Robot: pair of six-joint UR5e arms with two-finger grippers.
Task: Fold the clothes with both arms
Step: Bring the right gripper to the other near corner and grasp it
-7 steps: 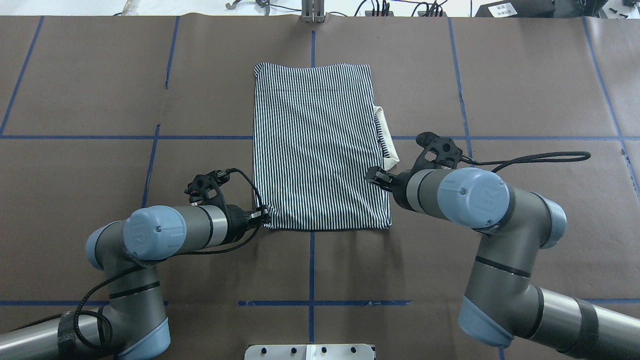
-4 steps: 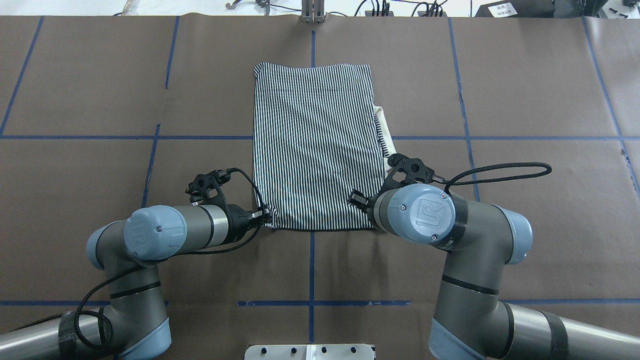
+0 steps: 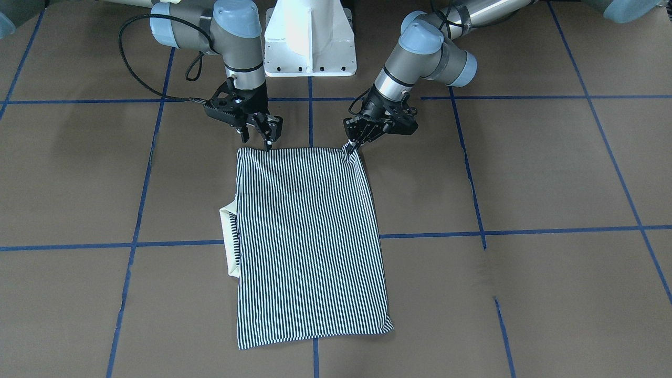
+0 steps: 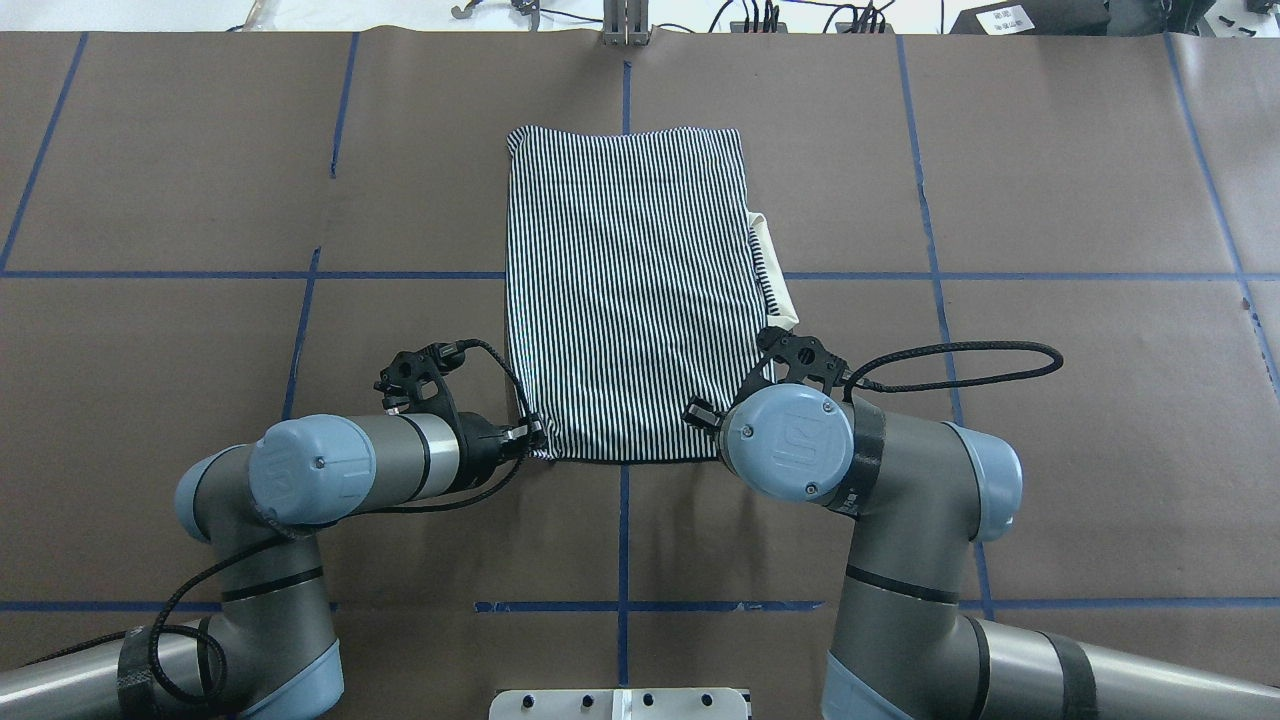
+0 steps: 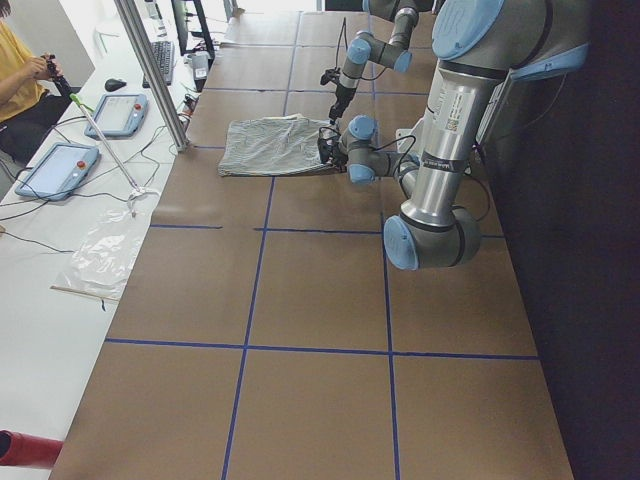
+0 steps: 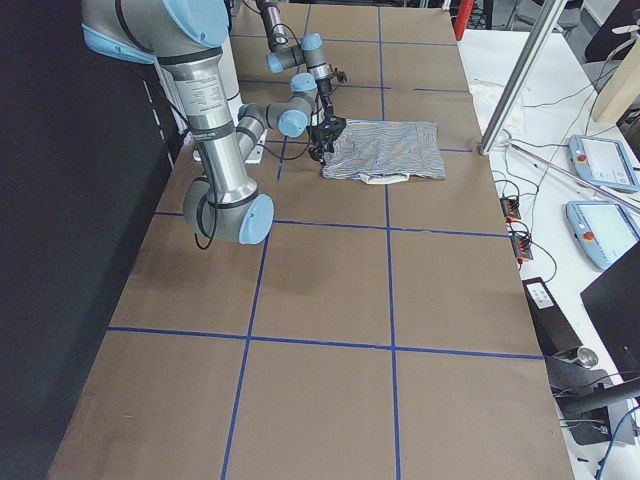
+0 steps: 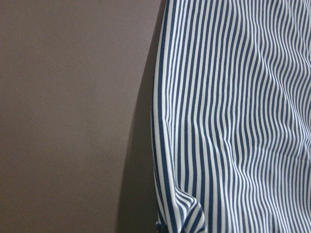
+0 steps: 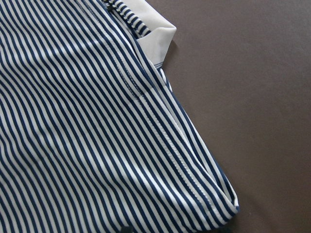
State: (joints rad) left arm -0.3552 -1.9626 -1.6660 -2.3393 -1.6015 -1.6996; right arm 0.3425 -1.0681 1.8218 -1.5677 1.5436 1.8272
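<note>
shirt: a striped shirt [image 3: 310, 241] lies flat on the brown table [image 3: 525, 184], folded into a tall rectangle in front of the white base [image 3: 310, 37].
long axis: it runs straight away from the robot; one short edge lies by the claws, the other farther out on the open table.
collar: a cream collar [image 3: 229, 241] sticks out of the long edge on the robot's right, about halfway along; it is the only plain part showing.
hidden: only one striped face is visible, and whatever is folded under it cannot be seen.
left claw: the left claw [image 3: 350, 145] is pressed together on the near left corner of the shirt, which rises to a small point at its tips.
right claw: the right claw [image 3: 257, 137] stands with its fingers apart at the near right corner, tips at the edge of the cloth; whether they touch it is hard to tell.
overhead view: the right arm's wrist covers its own claw and the shirt corner below it.
wrist views: both show stripes and bare table, the right one also the collar, with no fingers in frame; the left one catches a small turned-up fold at the corner.
side views: both claws are too small to read.
</note>
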